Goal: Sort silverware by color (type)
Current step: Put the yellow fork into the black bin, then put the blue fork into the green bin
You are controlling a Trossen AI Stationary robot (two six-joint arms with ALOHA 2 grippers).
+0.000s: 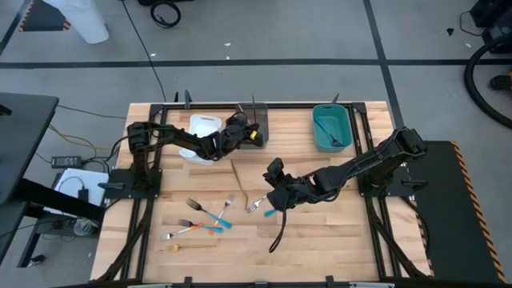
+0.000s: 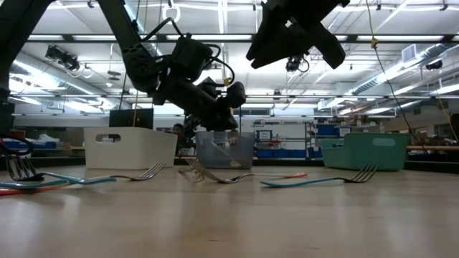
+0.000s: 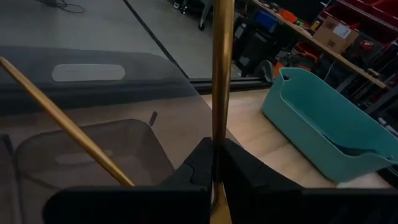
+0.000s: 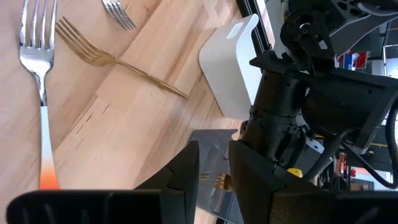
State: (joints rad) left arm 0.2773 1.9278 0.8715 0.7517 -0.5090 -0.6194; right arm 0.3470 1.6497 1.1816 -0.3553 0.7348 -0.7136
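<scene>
Sorting is partly done: the left claw point(image 3: 214, 163), clenched on a gold fork point(image 3: 221, 74), hangs over the grey bin point(image 1: 254, 133). The right claw point(image 1: 274, 198) hovers parted mid-tabletop; several forks point(image 1: 202, 224) lie near-left.

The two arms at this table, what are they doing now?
They are sorting silverware into bins. The left gripper is shut on a gold utensil, holding it over the grey bin, where another gold piece already leans. The right gripper hovers above the forks left on the table. The teal bin holds a blue piece.
</scene>
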